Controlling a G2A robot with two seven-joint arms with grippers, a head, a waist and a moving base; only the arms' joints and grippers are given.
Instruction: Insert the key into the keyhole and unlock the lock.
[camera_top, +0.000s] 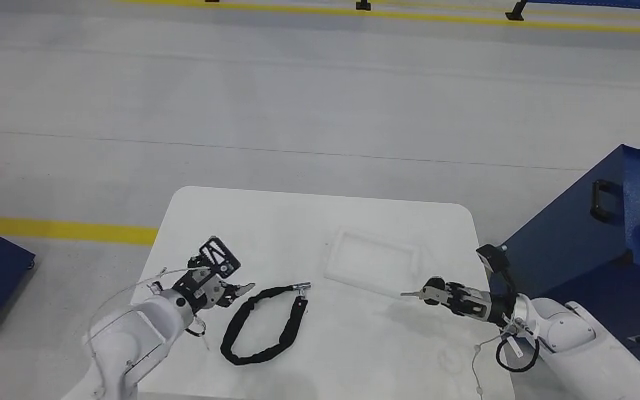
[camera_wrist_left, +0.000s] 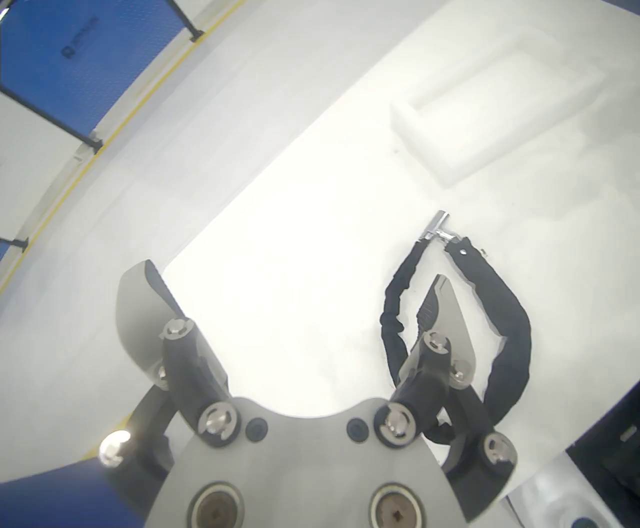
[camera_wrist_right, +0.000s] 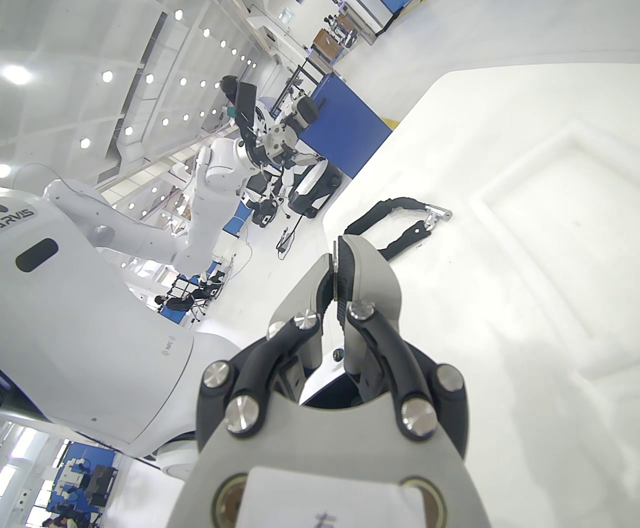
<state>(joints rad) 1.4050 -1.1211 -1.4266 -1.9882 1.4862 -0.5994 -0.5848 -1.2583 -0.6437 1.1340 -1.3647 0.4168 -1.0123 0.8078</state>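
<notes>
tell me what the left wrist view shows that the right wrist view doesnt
Left wrist view: the left end effector up close, open, one finger in front of the chain lock. Right wrist view: the right end effector shut on the key. Both: the chain lock and the white tray.

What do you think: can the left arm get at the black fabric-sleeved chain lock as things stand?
Probably yes: the open left pincer sits right beside the black fabric-sleeved chain lock, with nothing between them.
</notes>
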